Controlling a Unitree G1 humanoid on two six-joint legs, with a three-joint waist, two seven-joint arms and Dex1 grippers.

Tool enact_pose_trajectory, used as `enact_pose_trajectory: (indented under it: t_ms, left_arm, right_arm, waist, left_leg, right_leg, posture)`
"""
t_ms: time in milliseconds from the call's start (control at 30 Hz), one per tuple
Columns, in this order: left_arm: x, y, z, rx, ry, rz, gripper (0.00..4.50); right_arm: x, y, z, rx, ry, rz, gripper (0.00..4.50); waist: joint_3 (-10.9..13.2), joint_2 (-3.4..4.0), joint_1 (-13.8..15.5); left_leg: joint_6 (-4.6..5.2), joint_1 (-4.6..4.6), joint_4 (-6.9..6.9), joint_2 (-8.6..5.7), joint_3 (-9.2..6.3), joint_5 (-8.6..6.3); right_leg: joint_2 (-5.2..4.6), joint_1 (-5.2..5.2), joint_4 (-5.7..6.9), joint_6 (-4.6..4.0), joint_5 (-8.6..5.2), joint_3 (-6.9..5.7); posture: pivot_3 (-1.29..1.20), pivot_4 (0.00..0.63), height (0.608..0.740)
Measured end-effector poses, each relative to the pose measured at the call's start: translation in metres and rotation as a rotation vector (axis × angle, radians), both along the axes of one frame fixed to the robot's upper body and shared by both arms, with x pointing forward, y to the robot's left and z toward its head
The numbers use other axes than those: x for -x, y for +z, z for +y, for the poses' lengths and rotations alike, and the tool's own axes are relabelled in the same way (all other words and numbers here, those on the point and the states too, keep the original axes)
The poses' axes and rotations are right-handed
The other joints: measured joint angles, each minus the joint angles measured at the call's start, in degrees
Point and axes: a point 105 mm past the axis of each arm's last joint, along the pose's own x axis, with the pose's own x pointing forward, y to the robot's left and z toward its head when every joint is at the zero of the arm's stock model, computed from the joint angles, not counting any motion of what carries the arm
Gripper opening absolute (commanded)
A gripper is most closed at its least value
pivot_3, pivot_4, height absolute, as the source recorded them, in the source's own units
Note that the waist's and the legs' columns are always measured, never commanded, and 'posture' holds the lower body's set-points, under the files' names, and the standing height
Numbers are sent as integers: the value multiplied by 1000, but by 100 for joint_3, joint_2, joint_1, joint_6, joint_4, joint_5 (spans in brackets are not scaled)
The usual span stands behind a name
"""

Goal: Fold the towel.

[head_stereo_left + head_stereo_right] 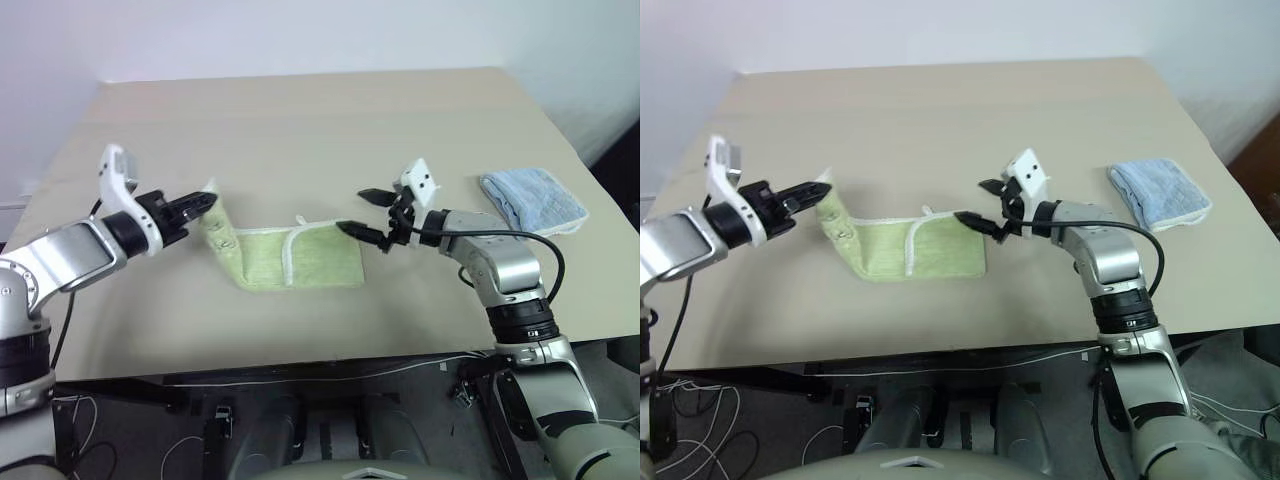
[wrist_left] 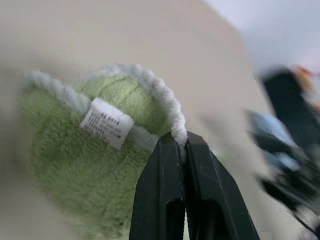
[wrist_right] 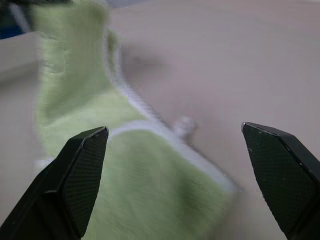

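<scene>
Now left claw [image 1: 207, 203] pinches towel [image 1: 300, 262] edge.

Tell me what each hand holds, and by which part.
Left hand pinches the towel by its white-edged corner, lifted off the table. Right hand is open, holding nothing.

A: Which colours mark the towel [image 1: 300, 262]?

B: Light green terry, edged with white stitching; a white label [image 2: 107, 123] printed with fine grey text sits on it.

A: And the other cloth [image 1: 532, 200]?

B: Pale blue, with a lighter, near-white border.

A: The table [image 1: 330, 120]?

B: Plain beige, unpatterned.

A: The grippers?

B: The left gripper [image 1: 205, 203] and right gripper [image 1: 366, 215] both have black fingers; the right one's pads [image 3: 82, 175] show a fine dotted texture. The forearms are silver-grey.
</scene>
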Motion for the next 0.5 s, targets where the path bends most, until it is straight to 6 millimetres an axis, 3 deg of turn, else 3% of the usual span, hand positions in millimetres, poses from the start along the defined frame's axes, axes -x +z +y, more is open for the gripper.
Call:
enact_pose_trajectory:
  t_ms: [333, 500]
  left_arm:
    - [0, 5, -63, -54, -399, 70, 48]
    - [-7, -24, -96, -88, -518, 127, 48]
  right_arm:
    - [-6, -5, -44, -6, -227, -10, 4500]
    - [6, -10, -59, 2, -307, -3, 4500]
  waist:
    - [1, 0, 46]
    - [1, 0, 29]
  left_leg:
    - [3, -11, 9, -4, -2, 9]
    - [-15, -12, 7, -4, -2, 25]
  right_leg:
    - [-1, -2, 1, 1, 1, -3]
    - [-1, -3, 0, 1, 0, -1]
  posture:
    - [0, 150, 740]
    - [0, 150, 740]
